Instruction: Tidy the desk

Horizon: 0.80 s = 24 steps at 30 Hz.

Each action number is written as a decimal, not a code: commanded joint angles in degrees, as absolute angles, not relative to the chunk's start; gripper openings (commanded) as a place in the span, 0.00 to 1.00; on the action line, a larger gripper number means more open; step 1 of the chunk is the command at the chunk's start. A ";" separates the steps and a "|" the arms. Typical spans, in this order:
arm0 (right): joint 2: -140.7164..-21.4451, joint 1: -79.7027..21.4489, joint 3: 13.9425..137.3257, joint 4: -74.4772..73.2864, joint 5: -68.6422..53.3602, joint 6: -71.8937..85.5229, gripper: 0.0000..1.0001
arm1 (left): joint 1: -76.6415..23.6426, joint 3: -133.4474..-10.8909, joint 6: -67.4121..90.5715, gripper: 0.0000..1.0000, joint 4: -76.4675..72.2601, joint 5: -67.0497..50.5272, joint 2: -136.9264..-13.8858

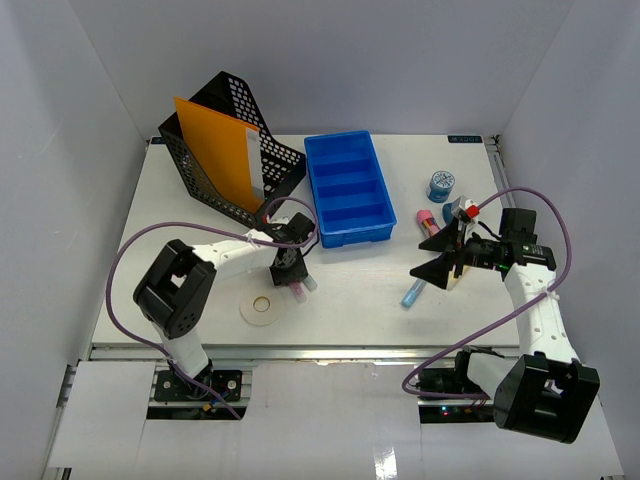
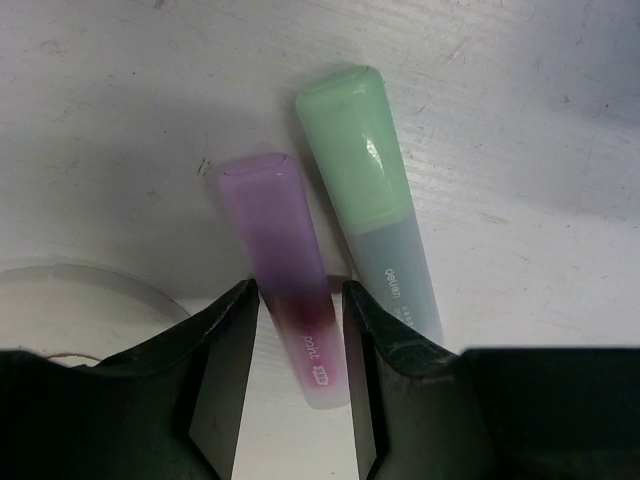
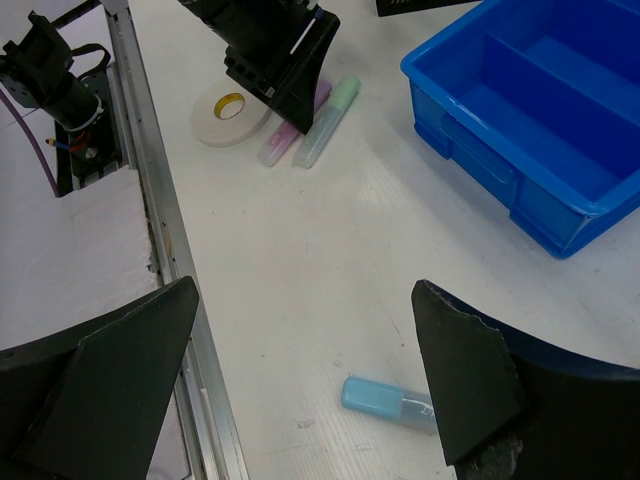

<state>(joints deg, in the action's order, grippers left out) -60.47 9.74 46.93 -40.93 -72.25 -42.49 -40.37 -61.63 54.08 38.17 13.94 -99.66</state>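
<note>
The purple highlighter [image 2: 285, 260] is clamped between the fingers of the left gripper [image 2: 297, 300], with the green highlighter [image 2: 365, 190] lying just beside it; white print is carried on both barrels and can be read in part. The right gripper [image 3: 305, 300] is held with its fingers wide apart above the white desk [image 3: 330, 230], which spans the workspace ahead of the arm bases. Bare surface is left between the front metal rail [image 3: 170, 250], the blue compartment tray [image 3: 480, 165] and the light-blue highlighter [image 3: 385, 400].
</note>
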 commanded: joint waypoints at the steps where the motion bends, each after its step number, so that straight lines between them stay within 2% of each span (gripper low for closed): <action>1: -59.70 10.29 46.35 -40.28 -74.36 -43.01 0.94 | -40.61 -62.02 54.13 0.50 39.55 16.21 -100.91; 5: -59.68 10.79 46.16 -40.25 -74.44 -43.00 0.94 | -40.61 -62.07 53.61 0.49 39.59 16.52 -101.36; 8: -60.03 10.99 46.14 -40.23 -74.44 -43.07 0.94 | -40.61 -61.42 53.68 0.43 39.46 16.61 -100.80; 20: -60.66 12.76 45.70 -40.36 -75.08 -43.23 0.94 | -41.44 -58.59 51.51 0.09 36.56 18.53 -92.20; 24: -61.11 13.06 45.66 -40.48 -75.65 -43.24 0.94 | -44.76 -61.31 46.30 0.04 35.96 21.25 -85.77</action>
<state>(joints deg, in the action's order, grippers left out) -60.53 12.49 45.99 -40.56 -73.34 -42.48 -41.69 -58.62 51.81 37.47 17.30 -94.29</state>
